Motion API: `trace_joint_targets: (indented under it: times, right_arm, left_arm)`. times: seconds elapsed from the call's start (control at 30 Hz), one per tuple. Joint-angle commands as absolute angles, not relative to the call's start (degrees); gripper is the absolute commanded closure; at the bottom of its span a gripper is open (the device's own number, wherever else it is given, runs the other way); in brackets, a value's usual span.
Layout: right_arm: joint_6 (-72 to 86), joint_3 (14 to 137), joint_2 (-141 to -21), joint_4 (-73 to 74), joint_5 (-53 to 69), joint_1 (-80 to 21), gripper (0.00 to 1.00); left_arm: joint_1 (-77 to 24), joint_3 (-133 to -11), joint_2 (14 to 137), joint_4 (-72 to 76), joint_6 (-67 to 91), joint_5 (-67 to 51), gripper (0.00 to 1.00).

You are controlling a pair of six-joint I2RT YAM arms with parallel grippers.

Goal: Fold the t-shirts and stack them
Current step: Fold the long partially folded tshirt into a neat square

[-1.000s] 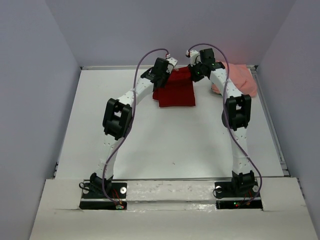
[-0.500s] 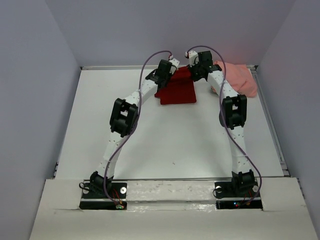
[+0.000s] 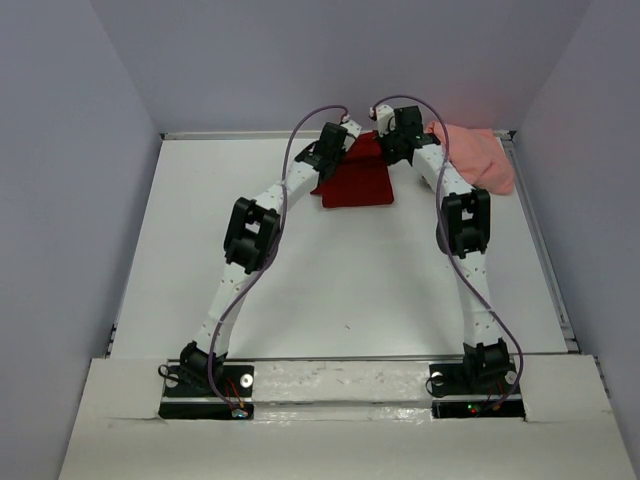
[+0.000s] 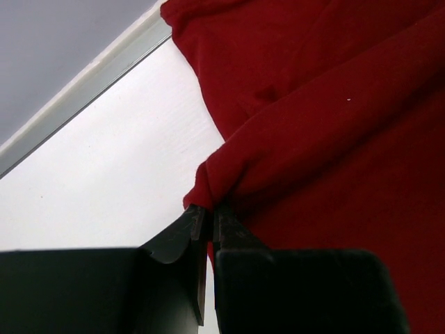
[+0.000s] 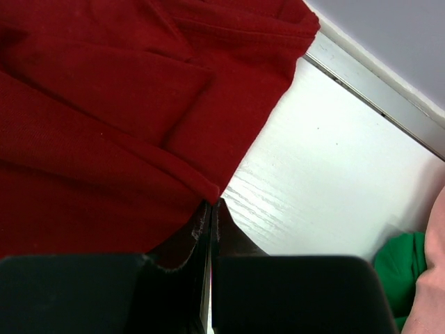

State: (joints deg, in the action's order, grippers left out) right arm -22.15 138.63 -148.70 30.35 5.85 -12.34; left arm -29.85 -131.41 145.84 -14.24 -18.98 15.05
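The dark red t-shirt (image 3: pixel 357 180) lies partly folded at the back middle of the table. My left gripper (image 3: pixel 330 148) is shut on its left edge; the left wrist view shows the cloth (image 4: pixel 327 125) pinched at the fingertips (image 4: pixel 212 216). My right gripper (image 3: pixel 395 143) is shut on its right edge, with the red cloth (image 5: pixel 118 104) pinched at the tips (image 5: pixel 211 207). The salmon pink t-shirt (image 3: pixel 478 158) lies crumpled at the back right. A bit of green fabric (image 5: pixel 400 268) shows beside the pink cloth (image 5: pixel 431 264) in the right wrist view.
The table's back rim (image 3: pixel 240 134) runs just behind the shirts, seen close in both wrist views (image 4: pixel 90 73) (image 5: pixel 375 80). Purple-grey walls enclose the table on three sides. The right rim (image 3: pixel 540 250) runs near the pink shirt.
Both grippers have moved down a little, carrying the red shirt's edges with them; the shirt still lies in about the same place.
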Motion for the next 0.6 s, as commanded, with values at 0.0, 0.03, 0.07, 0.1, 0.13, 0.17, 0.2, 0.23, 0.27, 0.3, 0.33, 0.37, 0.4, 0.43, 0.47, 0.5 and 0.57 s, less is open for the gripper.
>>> trace_joint_targets:
  times: [0.0,0.03,0.07,0.1,0.13,0.17,0.2,0.23,0.27,0.3,0.33,0.37,0.4,0.43,0.47,0.5,0.57]
  right_arm:
    - [-23.73,141.50,-150.20,26.54,2.11,-11.60,1.00]
    - [-23.82,141.94,-150.55,26.37,1.76,-11.60,1.00]
    - [-24.17,142.20,-150.82,26.37,1.50,-11.60,1.00]
    - [-24.26,142.21,-150.91,26.28,1.32,-11.60,1.00]
    - [-24.52,142.38,-151.26,26.28,1.14,-11.60,1.00]
    - [-24.52,142.47,-151.35,26.28,0.97,-11.60,1.00]
    - [-24.61,142.56,-151.61,26.19,0.62,-11.60,1.00]
    - [-24.61,142.56,-151.61,26.28,0.35,-11.60,1.00]
    - [-24.70,142.56,-151.70,26.28,0.26,-11.60,1.00]
    - [-24.78,142.47,-151.70,26.28,0.26,-11.60,0.72]
    - [-24.79,142.38,-151.70,26.28,0.26,-11.60,0.60]
    - [-24.79,142.30,-151.61,26.28,0.26,-11.60,0.50]
    - [-24.79,142.12,-151.44,26.28,0.26,-11.60,0.30]
    - [-24.79,141.95,-151.35,26.28,0.26,-11.60,0.22]
    - [-24.79,141.77,-151.17,26.19,0.26,-11.60,0.17]
    - [-24.79,141.59,-151.00,26.19,0.26,-11.60,0.11]
    - [-24.70,141.07,-150.47,26.19,0.26,-11.60,0.02]
  left_arm:
    - [-29.88,-134.30,146.42,-11.34,-20.74,18.54,0.90]
    - [-29.97,-134.30,146.77,-11.25,-21.26,18.63,0.87]
    - [-30.14,-134.38,147.13,-10.99,-21.70,19.24,0.86]
    - [-30.32,-134.56,147.30,-10.81,-21.97,19.68,0.81]
    - [-30.41,-134.65,147.65,-10.64,-22.41,19.95,0.79]
    - [-30.50,-134.65,147.92,-10.55,-22.85,20.13,0.77]
    - [-30.67,-135.00,148.53,-10.46,-23.63,21.26,0.70]
    - [-30.85,-135.35,148.54,-10.46,-23.64,21.27,0.61]
    - [-30.94,-135.44,149.14,-10.55,-24.51,22.05,0.51]
    - [-31.11,-135.44,149.32,-10.46,-24.87,22.76,0.28]
    - [-31.29,-135.44,149.50,-10.37,-25.13,23.20,0.18]
    - [-31.29,-135.35,149.68,-10.37,-25.40,23.46,0.11]
    - [-31.29,-135.18,149.76,-10.20,-25.84,24.08,0.01]
    - [-31.38,-135.09,149.94,-10.02,-26.19,24.43,0.01]
    - [-31.46,-135.00,150.20,-9.67,-26.45,25.56,0.01]
    - [-31.46,-135.09,150.21,-9.58,-26.54,26.01,0.01]
    - [-31.47,-134.56,149.77,-9.06,-26.46,27.15,0.01]
